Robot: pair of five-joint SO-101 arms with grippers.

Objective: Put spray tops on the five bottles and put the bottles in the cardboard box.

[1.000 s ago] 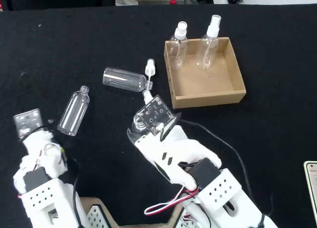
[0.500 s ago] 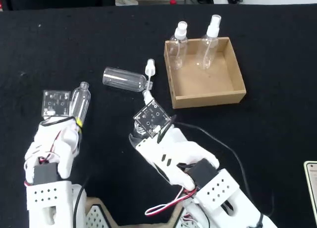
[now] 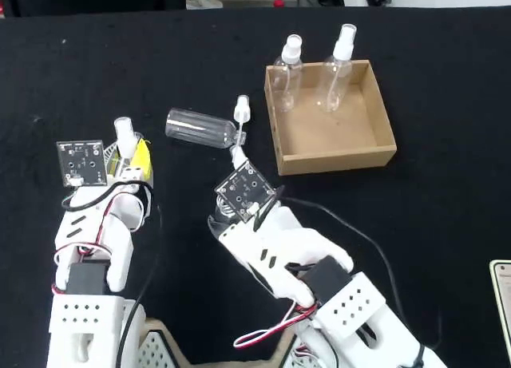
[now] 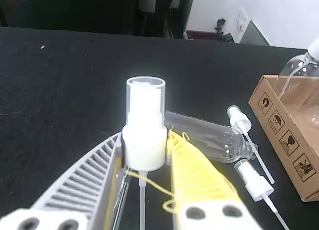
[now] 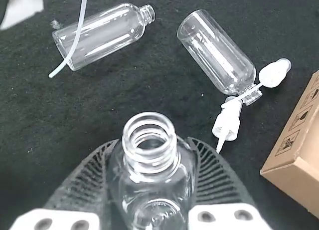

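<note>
White plastic spray top [image 4: 144, 122] sits pinched in ribbed left end effector [image 4: 144, 139].

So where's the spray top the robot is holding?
The spray top stands upright in the left hand, on the table's left side in the high view, near a lying bottle.

Five bottles [image 5: 102, 34] [image 5: 215, 49] [image 5: 149, 165] [image 3: 285, 85] [image 3: 334, 85], five spray tops [image 4: 144, 125] [image 4: 240, 122] [image 4: 254, 179] [image 3: 293, 45] [image 3: 346, 34] (two fitted on bottles), one cardboard box [image 3: 335, 159]
</note>
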